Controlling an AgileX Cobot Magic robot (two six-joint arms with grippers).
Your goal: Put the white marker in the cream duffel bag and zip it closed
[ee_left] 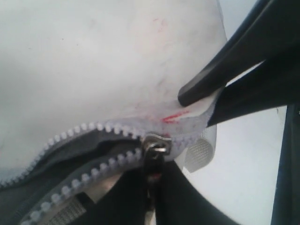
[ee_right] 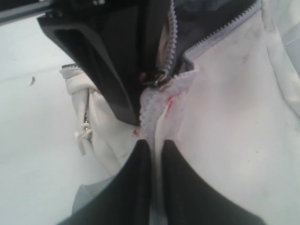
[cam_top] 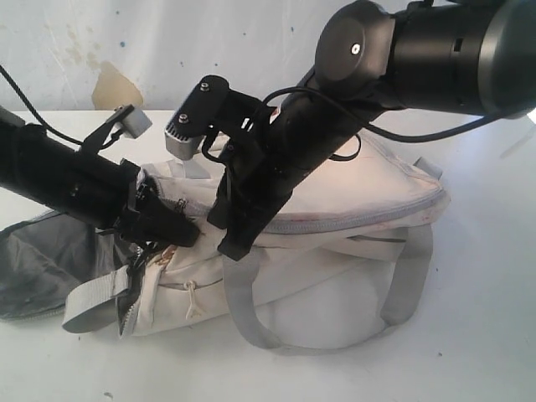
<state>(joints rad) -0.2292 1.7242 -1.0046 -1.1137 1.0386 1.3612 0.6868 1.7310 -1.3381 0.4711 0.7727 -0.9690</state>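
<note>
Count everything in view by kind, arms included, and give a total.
Large soft cream fabric duffel bag: 1
Black end effectors: 2 (left end effector, right end effector)
Zipper sliders in view: 2 (main zipper slider, side pocket zipper slider)
Slim white marker pen: 0 in view
Total: 5

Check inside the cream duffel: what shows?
Only dark grey lining shows through the gap beside the zipper slider. Fabric of the cream duffel bag covers the rest; no contents visible.
</note>
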